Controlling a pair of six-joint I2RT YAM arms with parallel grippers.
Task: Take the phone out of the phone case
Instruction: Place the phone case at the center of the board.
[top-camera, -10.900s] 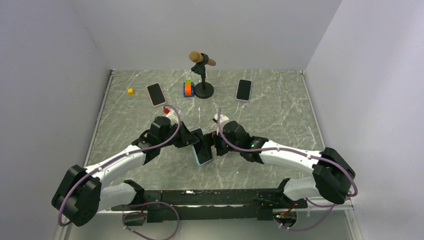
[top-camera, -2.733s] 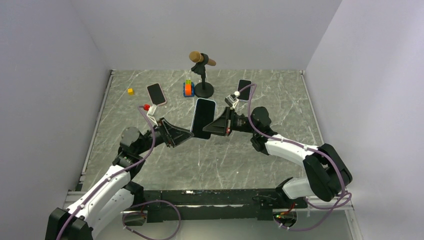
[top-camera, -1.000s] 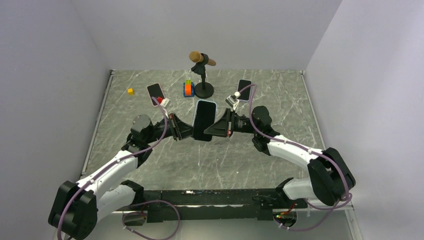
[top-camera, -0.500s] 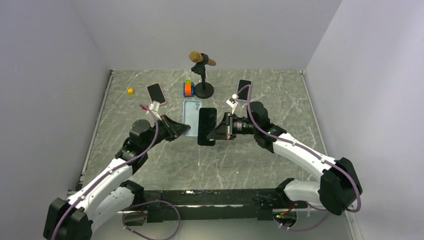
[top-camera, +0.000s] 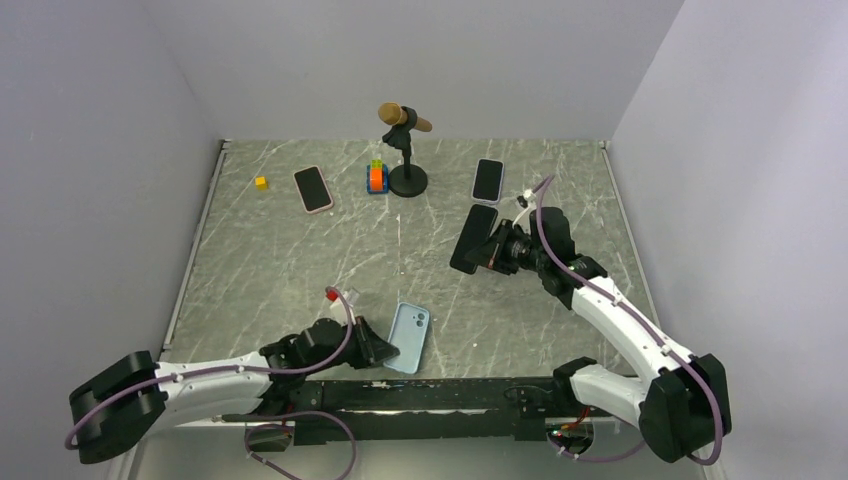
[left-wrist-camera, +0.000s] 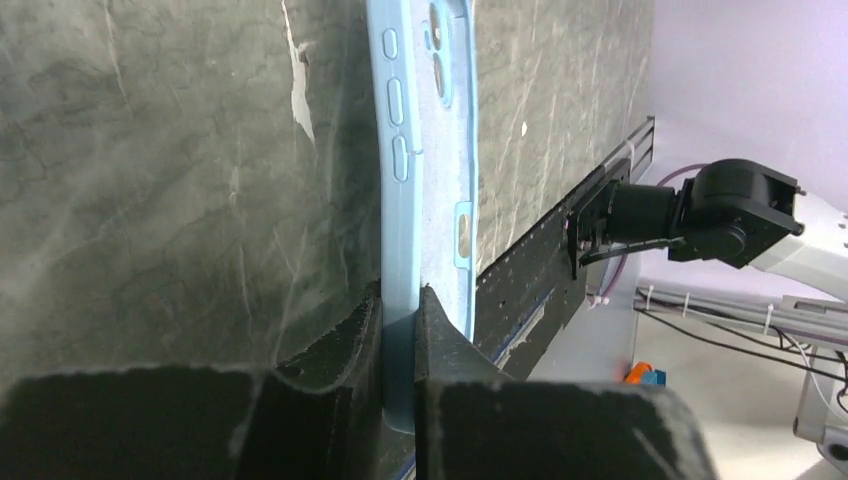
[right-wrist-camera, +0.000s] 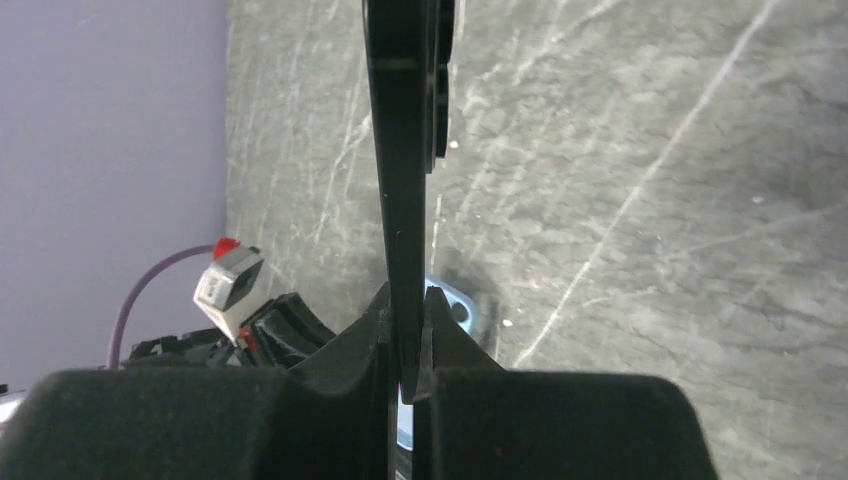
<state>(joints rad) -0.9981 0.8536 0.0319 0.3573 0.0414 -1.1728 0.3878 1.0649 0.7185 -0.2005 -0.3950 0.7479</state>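
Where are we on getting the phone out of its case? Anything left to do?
Done: the black phone and the blue case are apart. In hand: the right gripper grips the phone over the right of the table; the left gripper grips the empty case near the front edge. Left: probably only setting both down and releasing.

on marble table (top-camera: 300, 260) — microphone stand (top-camera: 405, 150), orange block stack (top-camera: 376, 178), yellow cube (top-camera: 261, 182), pink-edged phone (top-camera: 313, 189), white-edged phone (top-camera: 488, 180)
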